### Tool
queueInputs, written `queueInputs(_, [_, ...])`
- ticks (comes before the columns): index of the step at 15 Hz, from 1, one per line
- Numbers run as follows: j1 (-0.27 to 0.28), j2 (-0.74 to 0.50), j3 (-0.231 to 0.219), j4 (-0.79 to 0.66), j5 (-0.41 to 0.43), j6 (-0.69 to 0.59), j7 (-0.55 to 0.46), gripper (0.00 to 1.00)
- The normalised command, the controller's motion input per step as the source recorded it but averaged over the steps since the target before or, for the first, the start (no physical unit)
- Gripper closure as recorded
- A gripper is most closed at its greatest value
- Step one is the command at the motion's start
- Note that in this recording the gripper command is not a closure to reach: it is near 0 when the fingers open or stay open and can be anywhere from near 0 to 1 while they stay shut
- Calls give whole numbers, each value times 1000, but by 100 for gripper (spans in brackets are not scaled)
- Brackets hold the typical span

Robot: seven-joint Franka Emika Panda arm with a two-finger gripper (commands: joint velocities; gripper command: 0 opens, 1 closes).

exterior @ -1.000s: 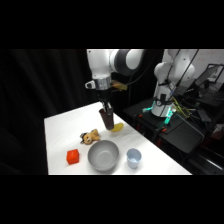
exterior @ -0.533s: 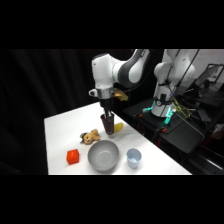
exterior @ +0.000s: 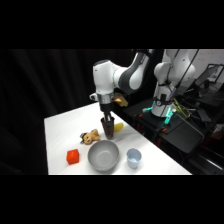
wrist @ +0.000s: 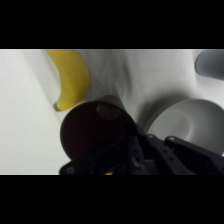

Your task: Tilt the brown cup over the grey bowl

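The brown cup (exterior: pixel 107 128) stands about upright near the middle of the side view, just above the grey bowl's (exterior: pixel 103 155) far rim and close beside it. The fingers (exterior: pixel 107 120) come down on it from above and appear to grip it at the rim, though the exact hold is hard to make out. In the wrist view the cup's (wrist: pixel 95 131) dark mouth fills the lower centre, with the bowl (wrist: pixel 187 122) to its right. A banana (wrist: pixel 72 82) lies at the upper left there, near the cup. On the white worktop (exterior: pixel 60 130), a small toy figure (exterior: pixel 90 136) lies left of the cup, a red block (exterior: pixel 73 157) sits left of the bowl, and a pale cup (exterior: pixel 133 158) stands to the bowl's right.
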Motion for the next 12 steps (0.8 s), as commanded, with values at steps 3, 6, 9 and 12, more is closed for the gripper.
queueInputs(3, [75,-151,-10,9,-62,-96,112,0])
queueInputs(6, [29,-190,-22,77,-66,-321,44,0])
queueInputs(9, [8,-442,-44,92,-141,-597,101,0])
queueInputs(12, [-50,-609,-41,112,-172,-600,123,0])
